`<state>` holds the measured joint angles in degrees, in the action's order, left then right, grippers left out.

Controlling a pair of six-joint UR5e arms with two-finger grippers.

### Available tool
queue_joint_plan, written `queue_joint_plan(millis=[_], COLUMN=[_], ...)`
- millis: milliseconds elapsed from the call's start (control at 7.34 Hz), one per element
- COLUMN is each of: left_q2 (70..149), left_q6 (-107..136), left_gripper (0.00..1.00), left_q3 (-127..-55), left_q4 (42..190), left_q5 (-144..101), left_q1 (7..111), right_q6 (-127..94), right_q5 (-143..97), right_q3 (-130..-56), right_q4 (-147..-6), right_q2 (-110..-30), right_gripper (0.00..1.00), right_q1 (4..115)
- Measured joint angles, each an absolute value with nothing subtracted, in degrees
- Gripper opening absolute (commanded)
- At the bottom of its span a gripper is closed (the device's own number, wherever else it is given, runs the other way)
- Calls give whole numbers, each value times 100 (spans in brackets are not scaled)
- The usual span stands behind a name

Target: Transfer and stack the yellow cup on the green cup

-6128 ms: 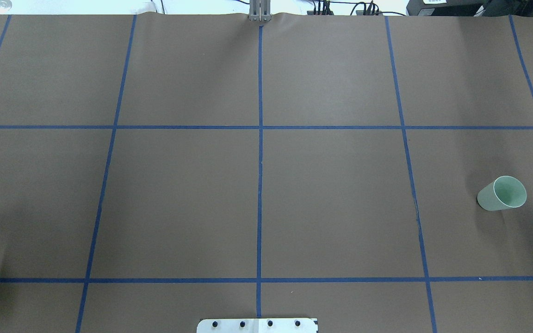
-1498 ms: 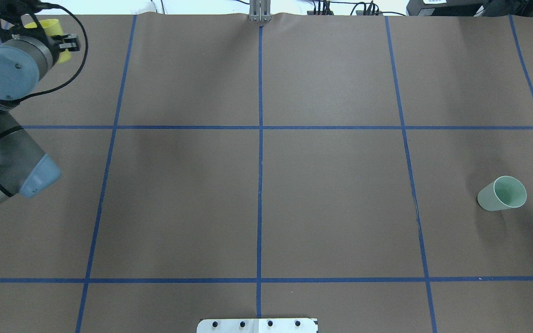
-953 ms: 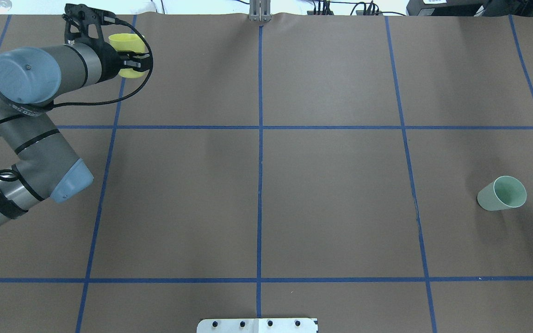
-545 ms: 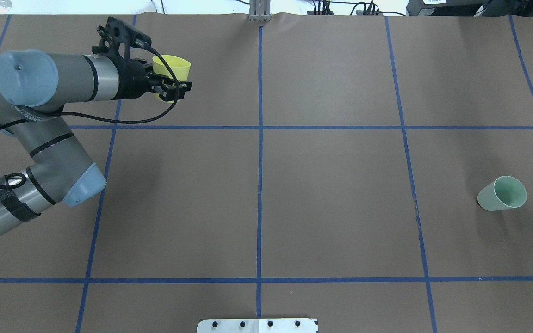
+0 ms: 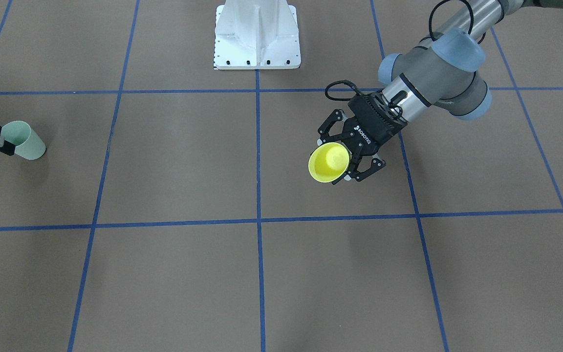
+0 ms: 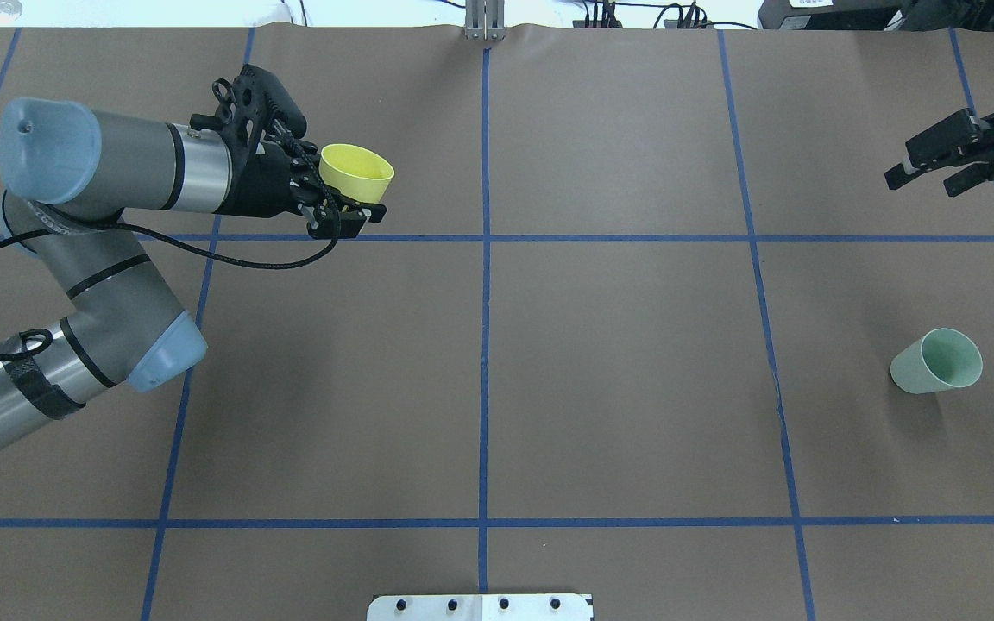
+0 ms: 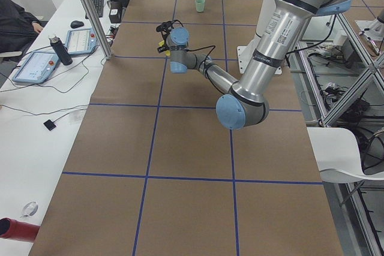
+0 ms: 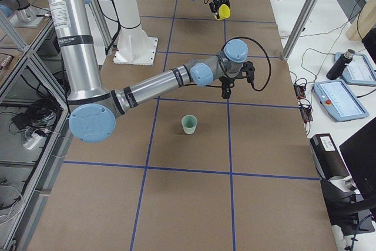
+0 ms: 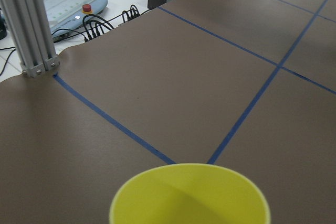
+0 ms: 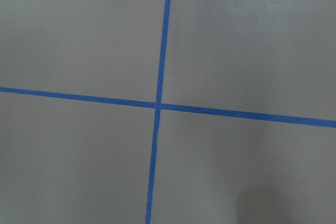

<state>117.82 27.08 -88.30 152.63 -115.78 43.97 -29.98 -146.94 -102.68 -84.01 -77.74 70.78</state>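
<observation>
Left claw (image 6: 350, 197) is clamped on the yellow cup (image 6: 357, 172), with one finger on each side of the cup's wall below the rim. It holds the cup in the air above the table (image 6: 618, 388), tilted so that the mouth faces up and away from the robot. The front-facing view looks straight into the cup, and the left wrist view shows only its rim and inside at the bottom edge. Seen from overhead, the cup hangs over the far row of squares, left of the centre line of blue tape (image 6: 484, 345) and just beyond a cross line.

The right claw (image 6: 924, 183) hangs above the table on the robot's right, also over the far row. Its fingers stand apart with nothing between them.

The green cup (image 6: 937, 360) stands upright on the table, mouth up, on the robot's right side. It is nearer the robot than the right claw and well apart from the yellow cup. In the front-facing view one finger of the right claw overlaps the green cup's rim, but the overhead and right-side views show them apart. The right wrist view shows only the brown table cover and a crossing of blue tape
</observation>
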Motion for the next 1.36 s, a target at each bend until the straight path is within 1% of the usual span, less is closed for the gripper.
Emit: queue_joint_plan(millis=[272, 545, 817, 1089, 1362], left_q2=[11757, 11770, 11786, 11841, 12051], left_q6=[2723, 3087, 3421, 3828, 4113], left_gripper=[0, 0, 0, 0, 0], left_q3=[-8495, -8363, -8207, -8235, -8346], left_q4=[15867, 16295, 16803, 16995, 17002], left_q5=[-11690, -11569, -10941, -10566, -10515], left_q1=[4070, 3744, 3274, 2990, 2909], right_q6=[-3447, -4301, -5091, -5478, -5698], right_q5=[-14655, -14556, -14098, -13780, -13744], right_q3=[-10184, -10191, -10337, -10356, -10347], right_q4=[-8388, -8385, -8276, -7959, -7814], right_q2=[-7313, -6784, -6468, -6235, -6044], right_gripper=[99, 99, 99, 99, 98], right_q1=[6646, 6322, 5821, 5261, 4990])
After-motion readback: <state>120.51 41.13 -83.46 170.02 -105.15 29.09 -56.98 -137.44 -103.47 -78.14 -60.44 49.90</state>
